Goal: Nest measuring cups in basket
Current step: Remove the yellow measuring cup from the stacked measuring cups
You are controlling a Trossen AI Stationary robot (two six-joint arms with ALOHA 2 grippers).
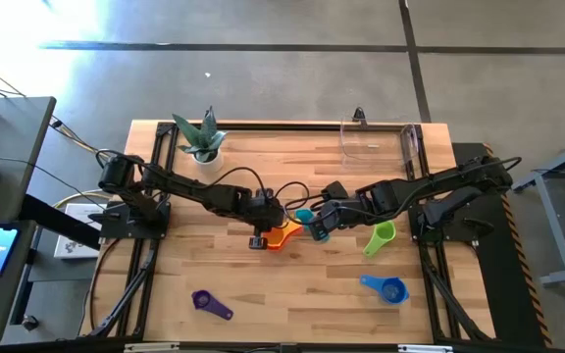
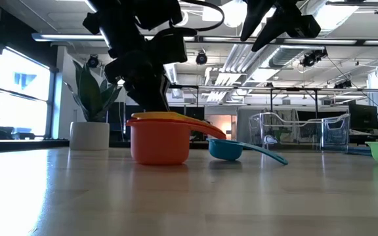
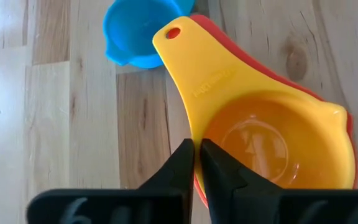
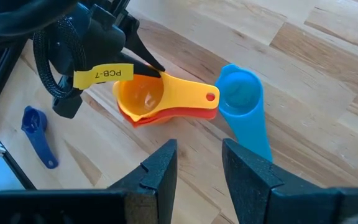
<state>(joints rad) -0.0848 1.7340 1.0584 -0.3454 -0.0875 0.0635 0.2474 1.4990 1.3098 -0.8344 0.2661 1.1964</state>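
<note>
You had open table (image 1: 263,284) along the near edge; the plant (image 1: 202,139) blocked the far-left corner.

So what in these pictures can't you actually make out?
- Left gripper: fingers together at the yellow cup's rim; none of the views shows whether they pinch it.
- Orange cup: inside hidden by the yellow cup nested in it.
- Basket: transparent, washed out in the high view, so its contents are unclear.
</note>
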